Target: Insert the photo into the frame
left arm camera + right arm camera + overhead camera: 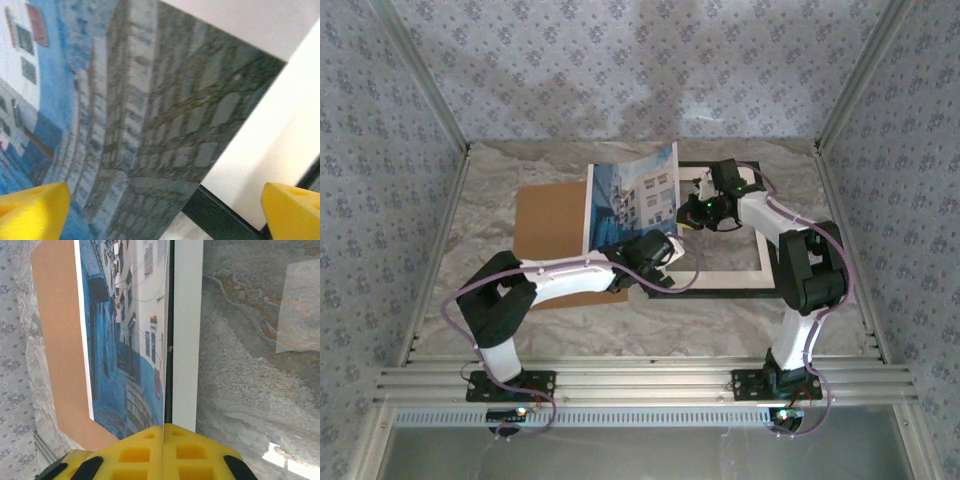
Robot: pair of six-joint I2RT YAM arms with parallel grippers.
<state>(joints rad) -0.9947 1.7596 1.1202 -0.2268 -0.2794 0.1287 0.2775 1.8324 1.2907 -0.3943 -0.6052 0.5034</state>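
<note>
While the marble-patterned table (720, 330) takes up the middle of the overhead view, the frame (730, 290) lies flat on its right half, a thin black rectangle with a wide white mat inside its rails. To the left of it, the plain brown backing board (550, 225) lies flat on the tabletop, its right part hidden behind the raised print.

The photo (635, 200) is not flat. It stands tilted up on one long edge, which rests on the backing board, so the blue-and-white buildings face left and toward the camera. From the right wrist, the photo (130, 340) rises as a steep sheet, with the frame's (170, 340) dark rail just beside it and the board behind it on the left.

The right gripper (692, 212) reaches in over the frame from the right. Its yellow fingers (135, 455) are clenched on the photo's upper edge.

The left gripper (658, 255) sits at the near left corner of the frame. Its fingertips (32, 207) are spread wide, with the photo (125, 125) looming close ahead and the frame's (215, 215) black rail below. I cannot tell whether they touch the print.
</note>
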